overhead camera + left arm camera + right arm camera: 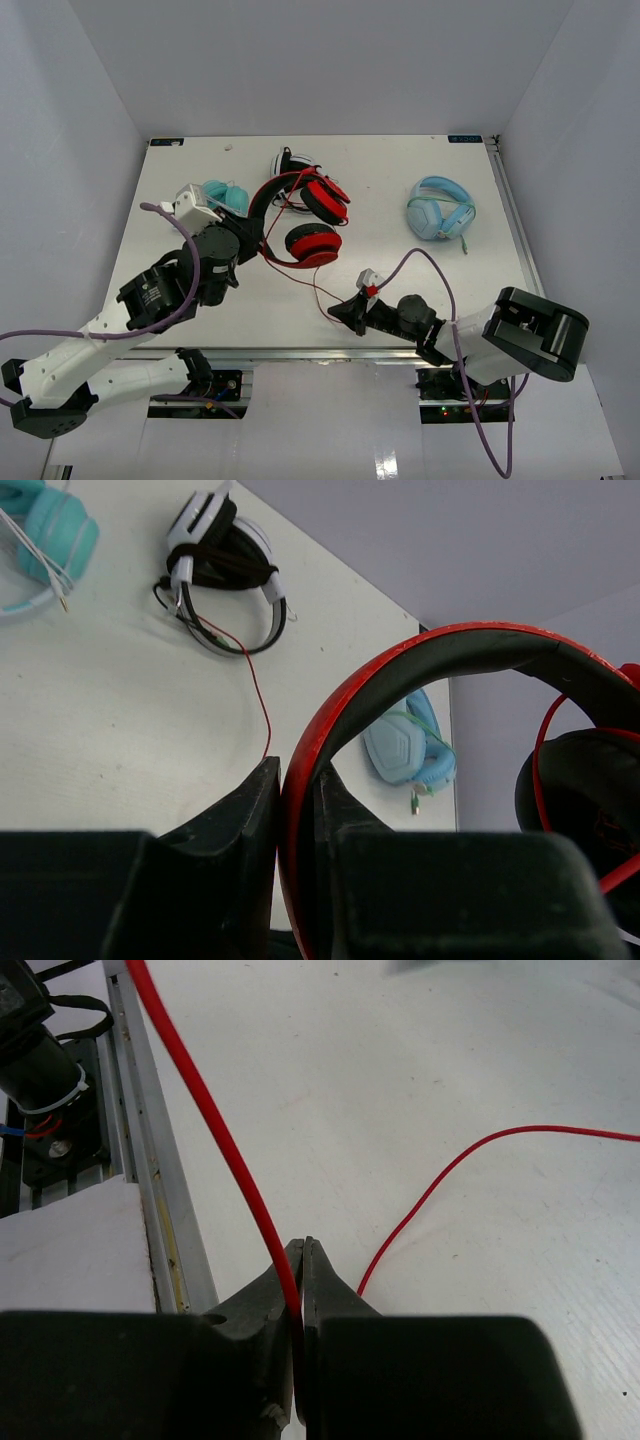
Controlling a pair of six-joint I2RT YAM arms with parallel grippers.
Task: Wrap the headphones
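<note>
Table (420, 290), four sets: red headphones (313, 243), black-and-white pair (290, 162), light-blue pair (440, 210), seemingly teal pair (228, 193)

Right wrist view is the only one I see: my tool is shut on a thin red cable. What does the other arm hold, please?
Observer: The left tool is shut on the red headband of the headphones.
Operator: Where does my cable go?
Observer: The cable runs from your right tool across the table up to those headphones.
Operator: Are other things close by?
Observer: Three other pairs lie there: a black-and-white pair, a teal pair on the left, and a light-blue pair on the right.
</note>
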